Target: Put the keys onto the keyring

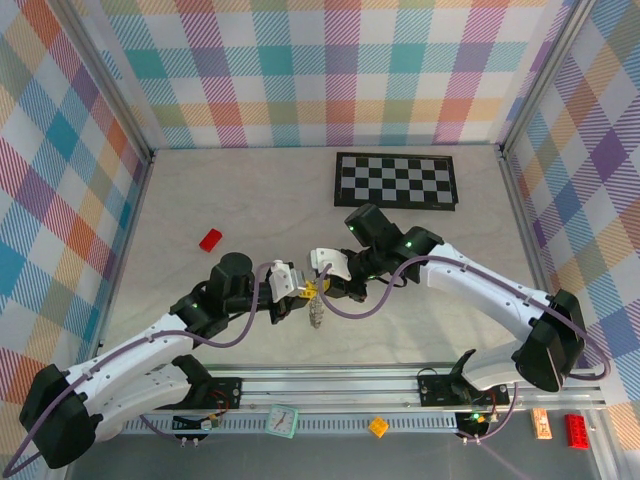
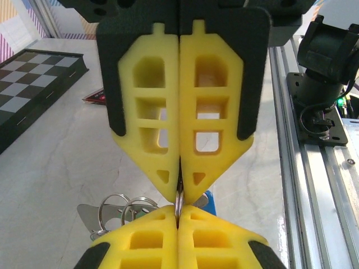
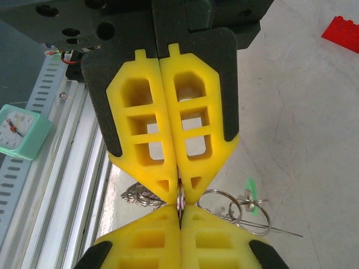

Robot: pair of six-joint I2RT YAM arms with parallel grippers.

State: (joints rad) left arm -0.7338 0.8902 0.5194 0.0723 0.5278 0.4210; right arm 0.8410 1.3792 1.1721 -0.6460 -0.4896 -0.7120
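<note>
Left wrist view: the left gripper [image 2: 179,189] pinches the keyring [image 2: 178,202] at its tips. The right gripper [image 3: 179,191] pinches the same ring from opposite, probably to steady it for threading. The blue key [image 2: 206,198] sits just beside.

yellow fingers [image 2: 128,106], blk-wht chequered board [image 1: 396,180], red block [image 1: 210,239]

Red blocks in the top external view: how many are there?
2. One red block lies on the table, left of centre; one red brick sits at the near right corner, by the rail. Others may be hidden from this camera.
</note>
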